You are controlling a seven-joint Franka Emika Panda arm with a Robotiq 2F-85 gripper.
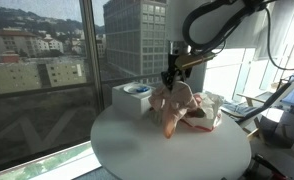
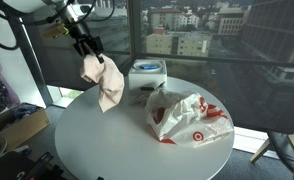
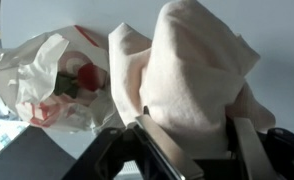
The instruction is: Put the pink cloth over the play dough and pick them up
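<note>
- The gripper [image 2: 88, 47] hangs above the table [image 2: 97, 140] with its fingers [image 3: 152, 135] pinched on the top of the pink cloth [image 2: 105, 82]; the rest of the cloth droops in a loose bunch below
- In an exterior view the cloth [image 1: 175, 105] hangs just left of the plastic bag [image 1: 205, 108], with a white box [image 1: 132, 98] further left and behind; whether its lower end touches the table cannot be told
- I cannot pick out the play dough for certain: the wrist view shows something red and green inside the bag [image 3: 47, 85], but it is too blurred to name
- Main risk: with the target unclear, the cloth may be lowered onto the wrong spot and cover only the bag or bare table
- The cloth [image 3: 192, 70] is bunched, not spread, so on release it may land as a heap and slide off a small tub instead of draping over it
- A swinging cloth could brush the light bag and push it across the smooth top
- On the later grasp, thick folds between the fingers may hide the dough, so the jaws could close on fabric alone and lift it bare
</note>
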